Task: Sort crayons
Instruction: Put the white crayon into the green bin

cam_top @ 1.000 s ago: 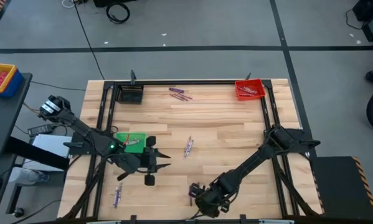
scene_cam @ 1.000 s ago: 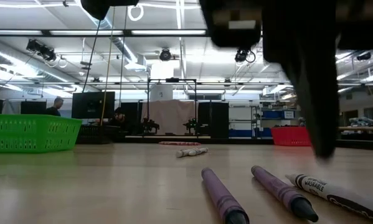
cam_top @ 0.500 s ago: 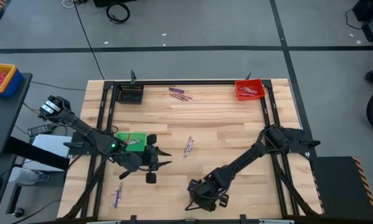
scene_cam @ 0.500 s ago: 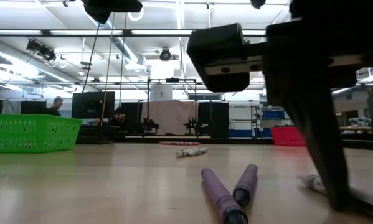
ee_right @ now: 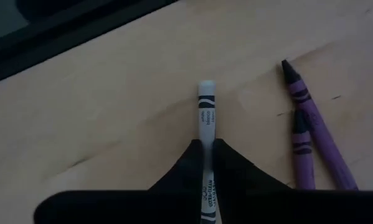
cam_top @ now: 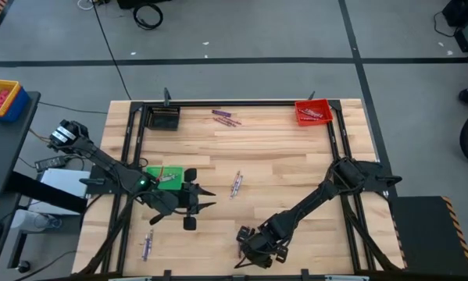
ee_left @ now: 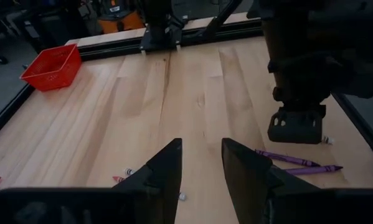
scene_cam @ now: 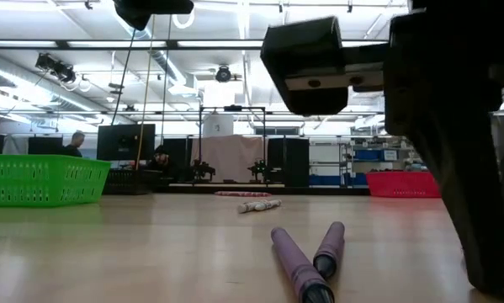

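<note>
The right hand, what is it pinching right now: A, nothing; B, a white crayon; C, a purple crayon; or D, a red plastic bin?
B: in the right wrist view, the right hand has its dark fingers closed on a white paper-wrapped crayon, while two purple crayons lie loose beside it.

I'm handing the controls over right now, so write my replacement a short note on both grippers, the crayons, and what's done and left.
Right gripper: down at the table's near edge, shut on a white crayon.
Left gripper: open, empty, waiting by the green bin.
Two purple crayons lie beside the white one. More loose: near the far edge, mid-table, near-left corner.
Done: red bin holds some.
Left: bin the white one, then the rest.
</note>
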`<state>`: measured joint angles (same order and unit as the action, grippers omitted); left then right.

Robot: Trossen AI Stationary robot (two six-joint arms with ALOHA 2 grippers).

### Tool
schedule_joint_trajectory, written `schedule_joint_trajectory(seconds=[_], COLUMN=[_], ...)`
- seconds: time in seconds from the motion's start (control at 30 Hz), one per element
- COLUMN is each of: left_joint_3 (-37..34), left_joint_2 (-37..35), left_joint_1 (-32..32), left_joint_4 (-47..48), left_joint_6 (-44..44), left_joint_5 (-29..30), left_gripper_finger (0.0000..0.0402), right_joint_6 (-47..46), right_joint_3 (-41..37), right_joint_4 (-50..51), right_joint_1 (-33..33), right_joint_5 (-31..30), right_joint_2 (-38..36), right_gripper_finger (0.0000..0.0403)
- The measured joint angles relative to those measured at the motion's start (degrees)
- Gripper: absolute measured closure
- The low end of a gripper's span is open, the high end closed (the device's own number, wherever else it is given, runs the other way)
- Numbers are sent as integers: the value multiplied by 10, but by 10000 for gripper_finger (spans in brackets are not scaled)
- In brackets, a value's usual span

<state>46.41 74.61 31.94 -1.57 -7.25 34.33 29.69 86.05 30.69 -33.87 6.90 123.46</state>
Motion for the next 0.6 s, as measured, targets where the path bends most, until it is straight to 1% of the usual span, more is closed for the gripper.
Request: schedule_joint_trajectory(seconds=[0.07, 0.17, 0.23, 0.3, 0.4, 0.5, 0.6], left_joint_3=[0, 0, 0, 0, 0, 0, 0], left_joint_2=[9, 24, 36, 48, 66, 91, 117], left_joint_1=[-3, -3, -3, -3, -3, -3, -3], left_joint_4=[-4, -13, -29, -72, -163, -253, -317], left_joint_6=[5, 20, 42, 71, 123, 165, 190], left_joint_5=[-1, -1, -15, -41, -82, -119, -144], left_gripper_finger=[276, 276, 276, 276, 276, 276, 276], right_joint_6=[-25, -75, -111, -147, -176, -175, -163], right_joint_3=[-1, 0, 1, 0, 0, -14, -44], right_joint_4=[-13, -28, -28, -34, -73, -143, -237], right_joint_1=[-9, -20, -23, -23, -21, -24, -36], right_joint_5=[-11, -35, -51, -72, -118, -175, -230], right_joint_2=[-12, -54, -83, -113, -165, -207, -238], right_gripper_finger=[373, 376, 380, 382, 389, 397, 399])
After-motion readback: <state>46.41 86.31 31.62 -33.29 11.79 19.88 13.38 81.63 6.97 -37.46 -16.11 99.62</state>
